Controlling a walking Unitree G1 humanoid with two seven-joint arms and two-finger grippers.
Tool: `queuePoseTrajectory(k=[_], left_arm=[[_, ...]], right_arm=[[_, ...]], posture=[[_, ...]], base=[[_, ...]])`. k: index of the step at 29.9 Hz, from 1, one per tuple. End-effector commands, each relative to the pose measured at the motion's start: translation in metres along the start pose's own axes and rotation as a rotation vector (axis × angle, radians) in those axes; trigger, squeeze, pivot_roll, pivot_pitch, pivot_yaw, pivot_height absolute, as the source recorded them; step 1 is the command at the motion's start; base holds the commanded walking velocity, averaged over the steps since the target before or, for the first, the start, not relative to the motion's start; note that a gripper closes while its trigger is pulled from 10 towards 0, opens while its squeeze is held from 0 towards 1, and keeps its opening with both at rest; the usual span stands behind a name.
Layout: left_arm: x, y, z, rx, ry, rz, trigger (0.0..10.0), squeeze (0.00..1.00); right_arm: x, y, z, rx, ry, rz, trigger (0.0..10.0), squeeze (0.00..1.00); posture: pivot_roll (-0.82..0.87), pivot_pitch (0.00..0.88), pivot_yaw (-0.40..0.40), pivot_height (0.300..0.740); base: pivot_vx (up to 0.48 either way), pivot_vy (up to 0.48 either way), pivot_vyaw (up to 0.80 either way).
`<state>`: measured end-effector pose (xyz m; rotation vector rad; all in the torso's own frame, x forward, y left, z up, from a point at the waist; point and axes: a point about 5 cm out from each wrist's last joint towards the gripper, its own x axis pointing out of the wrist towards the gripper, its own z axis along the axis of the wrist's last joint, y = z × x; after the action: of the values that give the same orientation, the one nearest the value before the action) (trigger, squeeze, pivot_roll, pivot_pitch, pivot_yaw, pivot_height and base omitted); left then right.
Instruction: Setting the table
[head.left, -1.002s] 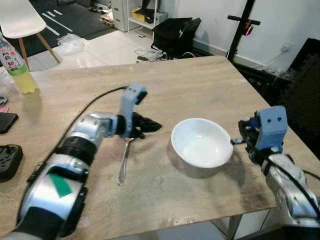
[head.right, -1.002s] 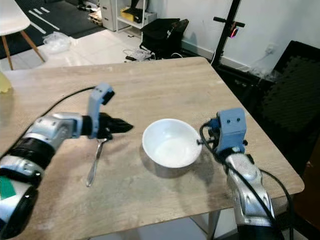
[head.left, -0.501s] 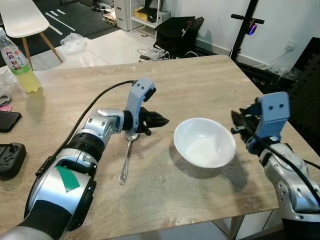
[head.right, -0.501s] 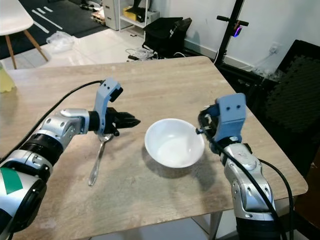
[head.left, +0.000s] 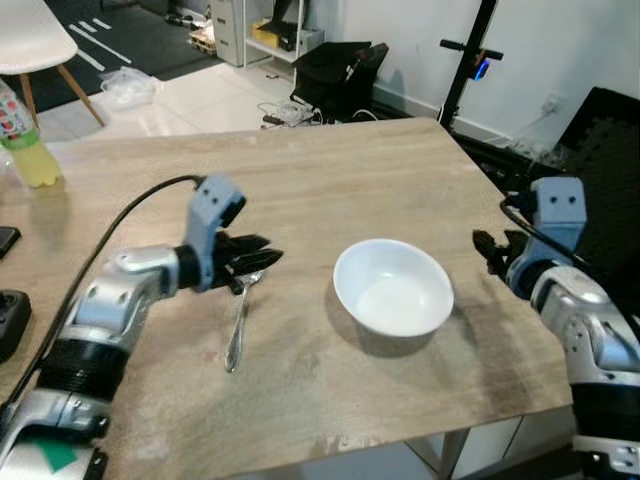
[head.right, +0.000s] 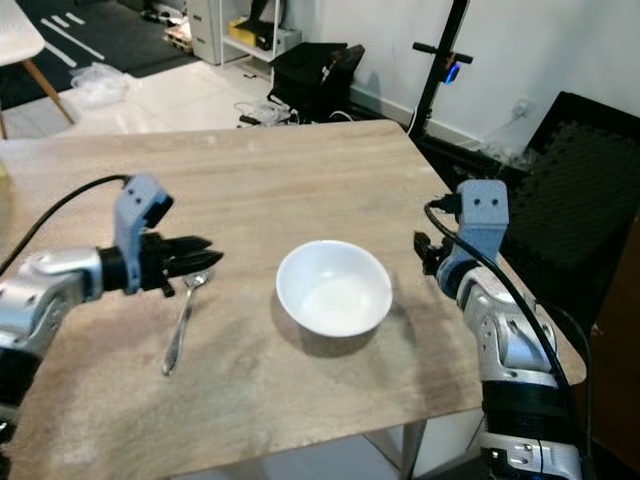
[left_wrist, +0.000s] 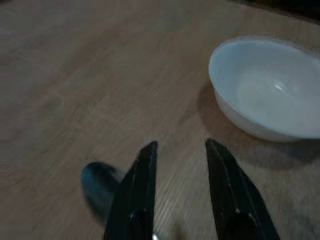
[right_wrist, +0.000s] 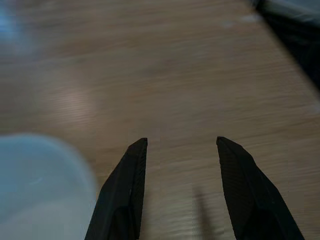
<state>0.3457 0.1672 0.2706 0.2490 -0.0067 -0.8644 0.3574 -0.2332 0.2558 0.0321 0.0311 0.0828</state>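
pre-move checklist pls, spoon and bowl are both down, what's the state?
1. Spoon flat on the table, beside the bowl: ok.
2. White bowl upright, empty: ok.
3. Left gripper open, holding nothing, over the spoon's bowl end: ok.
4. Right gripper open, holding nothing, beside the bowl's right: ok.
5. Left fingers off the spoon: ok.
6. Bottle at the far left, away from both arms: ok.
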Motion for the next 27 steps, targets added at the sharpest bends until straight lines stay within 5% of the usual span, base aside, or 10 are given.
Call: queuePoseTrajectory(k=[1, 11, 16, 24, 25, 26, 27], left_arm=[[-0.010, -0.003, -0.003, -0.013, 0.014, 0.022, 10.0, 0.00], [-0.027, -0.001, 0.011, 0.031, 0.024, 0.160, 10.0, 0.00], [-0.030, -0.027, 0.025, 0.055, -0.007, 0.058, 10.0, 0.00], [-0.032, -0.039, 0.022, 0.043, 0.008, 0.014, 10.0, 0.00], [-0.032, -0.039, 0.022, 0.039, 0.010, 0.018, 10.0, 0.00], [-0.032, -0.039, 0.022, 0.037, 0.013, 0.020, 10.0, 0.00], [-0.032, -0.039, 0.021, 0.036, 0.015, 0.022, 10.0, 0.00]], right_arm=[[-0.001, 0.001, -0.008, -0.002, 0.043, 0.048, 10.0, 0.00], [-0.013, 0.011, -0.034, -0.049, 0.136, 0.090, 10.0, 0.00], [-0.020, 0.006, -0.052, -0.041, 0.190, 0.035, 10.0, 0.00], [-0.020, 0.006, -0.057, 0.022, 0.195, 0.037, 10.0, 0.00], [-0.019, 0.008, -0.058, 0.058, 0.192, 0.050, 8.8, 0.00], [-0.018, 0.011, -0.059, 0.102, 0.188, 0.070, 2.9, 0.00], [-0.017, 0.014, -0.059, 0.144, 0.184, 0.090, 0.0, 0.00]], posture=[[0.08, 0.104, -0.074, 0.740], [0.08, 0.108, -0.043, 0.740], [0.09, 0.113, -0.021, 0.740], [0.10, 0.113, -0.019, 0.740], [0.10, 0.114, -0.020, 0.740], [0.10, 0.114, -0.021, 0.740], [0.10, 0.114, -0.021, 0.740]], base=[[0.000, 0.000, 0.00], [0.000, 0.000, 0.00], [0.000, 0.000, 0.00], [0.000, 0.000, 0.00], [0.000, 0.000, 0.00], [0.000, 0.000, 0.00], [0.000, 0.000, 0.00]])
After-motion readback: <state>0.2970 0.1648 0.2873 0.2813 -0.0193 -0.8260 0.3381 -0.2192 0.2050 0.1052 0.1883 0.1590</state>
